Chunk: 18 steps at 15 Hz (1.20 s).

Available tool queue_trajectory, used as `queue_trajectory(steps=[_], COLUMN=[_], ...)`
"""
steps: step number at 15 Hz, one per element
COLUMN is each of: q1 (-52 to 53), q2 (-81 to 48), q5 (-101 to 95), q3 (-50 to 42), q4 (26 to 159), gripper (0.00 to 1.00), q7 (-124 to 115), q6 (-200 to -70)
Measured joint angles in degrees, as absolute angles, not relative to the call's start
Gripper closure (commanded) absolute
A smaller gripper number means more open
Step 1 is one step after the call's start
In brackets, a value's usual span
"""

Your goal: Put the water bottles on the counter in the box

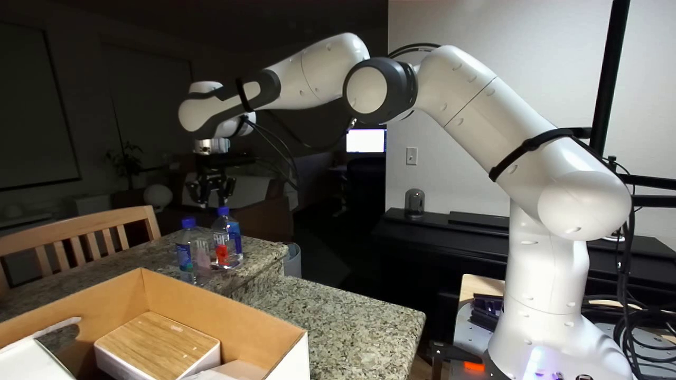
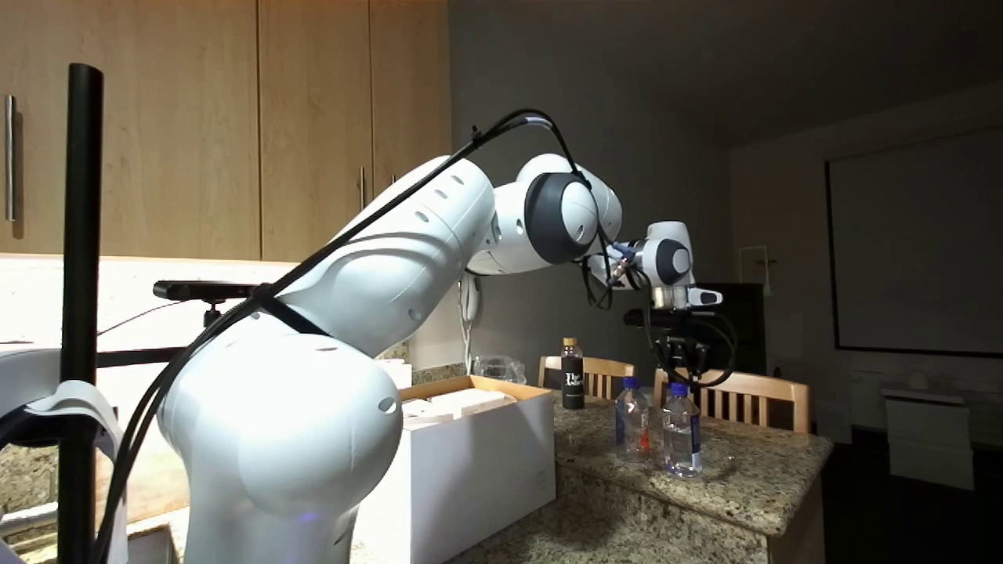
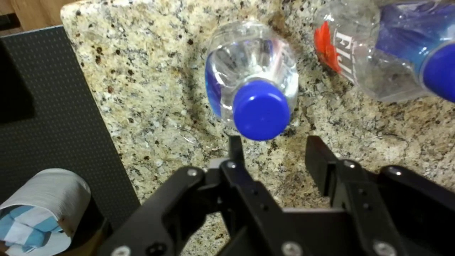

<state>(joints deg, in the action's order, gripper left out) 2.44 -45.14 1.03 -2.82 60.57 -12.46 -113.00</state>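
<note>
The box point(image 1: 237, 327) holds a wood-patterned package point(image 1: 158, 345); the pincer point(image 3: 273, 151) stands spread near water bottles point(image 3: 249, 67).

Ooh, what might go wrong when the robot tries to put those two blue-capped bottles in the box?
The open gripper is right by the blue cap of one bottle and holds nothing yet, so it might bump that bottle over.
That bottle stands near an edge of the counter, so if it tips, it could tumble off.
The box has a wood-topped package in it, so a bottle might land tilted.
</note>
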Motion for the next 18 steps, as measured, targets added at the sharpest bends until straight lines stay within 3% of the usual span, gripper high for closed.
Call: queue_trajectory(steps=[3, 8, 9, 10, 18], q1=[2.6, 2.6, 2.5, 2.5, 2.4], q2=[-45.0, -44.9, -44.8, -44.8, -44.5], q5=[1.0, 1.1, 1.1, 1.1, 1.6], q3=[-2.8, -2.9, -2.9, -2.9, -2.9], q4=[60.6, 60.6, 60.6, 60.6, 60.6], gripper=[0.01, 0.0, 0.25, 0.26, 0.8], q7=[-13.1, -14.3, -14.4, -14.6, -14.7], q6=[-112.8, -111.2, -110.5, -109.7, -105.2])
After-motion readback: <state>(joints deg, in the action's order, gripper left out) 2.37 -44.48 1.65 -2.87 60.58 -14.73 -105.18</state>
